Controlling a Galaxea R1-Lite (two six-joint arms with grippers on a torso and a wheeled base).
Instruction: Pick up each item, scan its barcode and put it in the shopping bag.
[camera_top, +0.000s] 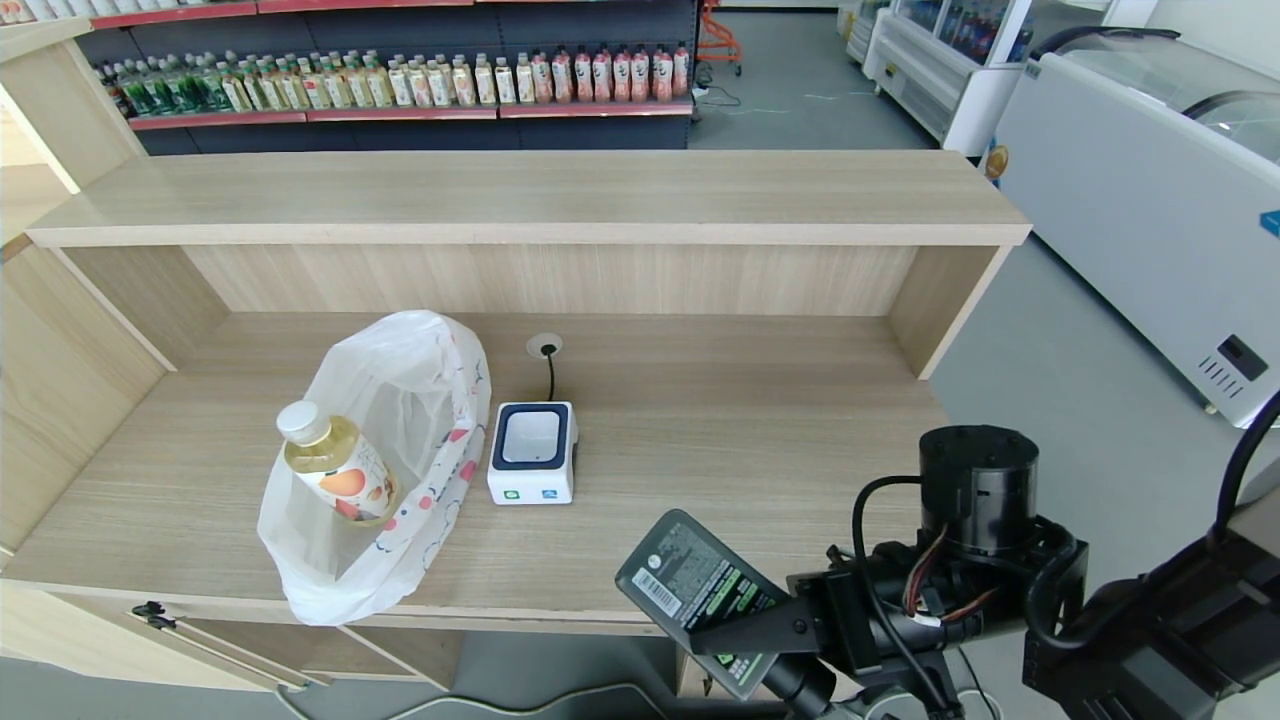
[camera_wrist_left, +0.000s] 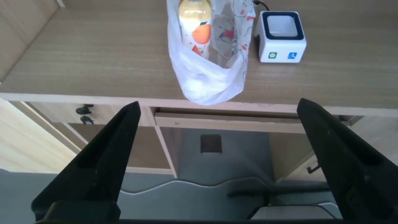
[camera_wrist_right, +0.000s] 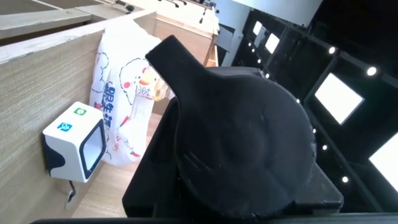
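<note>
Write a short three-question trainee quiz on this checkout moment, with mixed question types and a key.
1. True or false: the bottle lies on the counter outside the shopping bag.
2. What does the right gripper hold? A. a dark packet with a barcode; B. a drink bottle; C. nothing.
3. Fill in: going by the robot's sides, the scanner stands on the bag's ___ side.
Key: 1 false, the bottle is inside the shopping bag; 2 A; 3 right.
</note>
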